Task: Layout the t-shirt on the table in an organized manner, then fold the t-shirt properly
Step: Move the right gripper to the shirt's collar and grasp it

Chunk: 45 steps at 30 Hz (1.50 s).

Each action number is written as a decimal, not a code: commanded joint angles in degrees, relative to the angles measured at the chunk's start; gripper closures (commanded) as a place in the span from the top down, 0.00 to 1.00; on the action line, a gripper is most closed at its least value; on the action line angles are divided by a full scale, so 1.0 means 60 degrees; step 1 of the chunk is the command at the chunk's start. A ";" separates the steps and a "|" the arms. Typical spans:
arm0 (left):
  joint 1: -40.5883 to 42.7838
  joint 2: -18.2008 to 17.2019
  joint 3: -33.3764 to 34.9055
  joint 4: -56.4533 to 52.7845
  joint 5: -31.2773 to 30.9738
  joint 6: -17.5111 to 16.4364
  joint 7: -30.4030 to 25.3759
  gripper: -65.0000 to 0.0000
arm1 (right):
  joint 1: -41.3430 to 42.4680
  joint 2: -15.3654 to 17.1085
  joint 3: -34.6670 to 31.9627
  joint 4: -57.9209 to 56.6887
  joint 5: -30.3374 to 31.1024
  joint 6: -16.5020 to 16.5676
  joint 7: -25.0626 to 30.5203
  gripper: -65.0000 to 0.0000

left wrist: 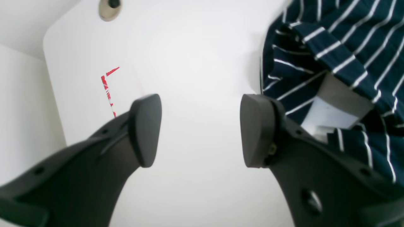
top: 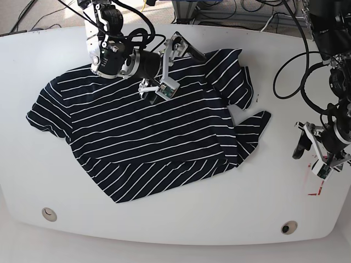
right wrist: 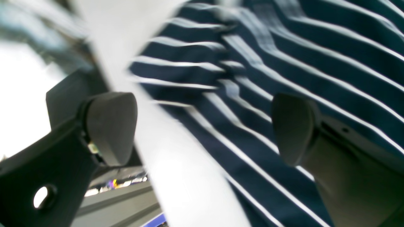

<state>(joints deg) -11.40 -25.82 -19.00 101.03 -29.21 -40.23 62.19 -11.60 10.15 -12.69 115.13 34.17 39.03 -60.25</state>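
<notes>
Base view, t-shirt (top: 148,142) under right end effector (top: 169,67) (spread wide)

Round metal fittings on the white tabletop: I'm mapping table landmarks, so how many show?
2. One round metal fitting sits near the white tabletop's front edge on the overhead picture's left, the other at its right. The shirt may hide more.

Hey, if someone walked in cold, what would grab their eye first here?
The striped t-shirt sprawled across the middle of the white table, its right side bunched. The right end effector hangs open over its far edge; the left end effector is open over bare table.
</notes>
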 commanded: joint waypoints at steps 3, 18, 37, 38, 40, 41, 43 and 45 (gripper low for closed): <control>-0.0174 -0.0187 -0.0884 -0.0451 0.0099 0.0038 -0.0146 0.57 | 0.0094 0.0484 -0.0559 0.0174 -0.0399 -0.0006 0.0378 1.00; -0.0115 -0.0216 -0.1177 -0.0876 0.0158 0.0038 -0.0322 0.57 | 0.0050 0.0410 -0.2127 0.0028 -0.4736 0.0009 0.1463 1.00; -0.0115 -0.0201 -0.1177 -0.0890 0.0158 0.0038 -0.0322 0.56 | 0.0006 0.0161 -0.2156 -0.1408 -0.6304 0.0067 0.3104 0.68; -0.0115 -0.0216 -0.1177 -0.0890 0.0158 0.0038 -0.0322 0.56 | 0.0006 0.0161 -0.2156 -0.1511 -0.6304 0.0067 0.3192 0.67; -0.0115 -0.0216 -0.1177 -0.0890 0.0158 0.0038 -0.0322 0.56 | 0.0006 0.0161 -0.2156 -0.1716 -0.6304 0.0067 0.3382 0.65; -0.0115 -0.0216 -0.1177 -0.0890 0.0158 0.0038 -0.0322 0.56 | 0.0006 0.0161 -0.2156 -0.1833 -0.6304 0.0053 0.3514 0.65; -0.0115 -0.0216 -0.1177 -0.0890 0.0158 0.0038 -0.0322 0.56 | 0.0006 0.0161 -0.2156 -0.2038 -0.6304 0.0023 0.3734 0.65; -0.0100 -0.0216 -0.1177 -0.0905 0.0158 0.0038 -0.0322 0.56 | -0.0009 0.0161 -0.2156 -0.2229 -0.6304 0.0023 0.3880 0.64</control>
<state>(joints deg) -10.94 -25.93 -25.78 94.91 -27.66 -39.97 61.45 -11.92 11.27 -25.61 101.58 -4.29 39.13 -38.65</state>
